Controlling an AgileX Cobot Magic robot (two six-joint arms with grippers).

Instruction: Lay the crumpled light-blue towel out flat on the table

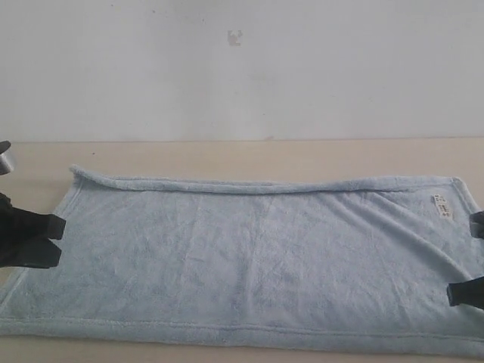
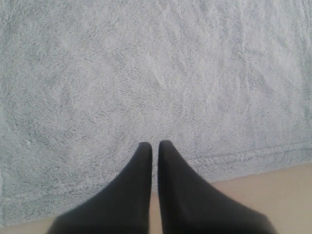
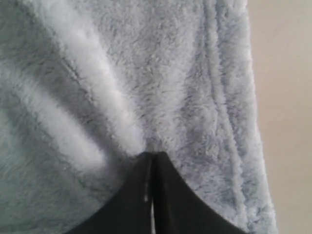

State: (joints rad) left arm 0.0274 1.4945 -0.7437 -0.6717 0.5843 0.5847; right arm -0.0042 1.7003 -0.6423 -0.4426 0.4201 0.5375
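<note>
The light-blue towel (image 1: 257,257) lies spread wide on the beige table (image 1: 227,155), with its far hem rolled over in a thin ridge. A small white label (image 1: 442,206) sits near its far right corner. My left gripper (image 1: 60,240) is at the towel's left edge. In the left wrist view it (image 2: 155,144) is shut over the towel (image 2: 146,73) with nothing in it, and bare table (image 2: 273,190) shows beside it. My right gripper (image 1: 454,293) is at the right edge. Its wrist view shows it (image 3: 152,155) shut on the towel (image 3: 185,73), where raised folds meet the tips.
A plain white wall stands behind the table. Bare table (image 3: 287,97) runs beyond the towel's hemmed edge on the right, and a strip of it shows behind the towel and along the front edge.
</note>
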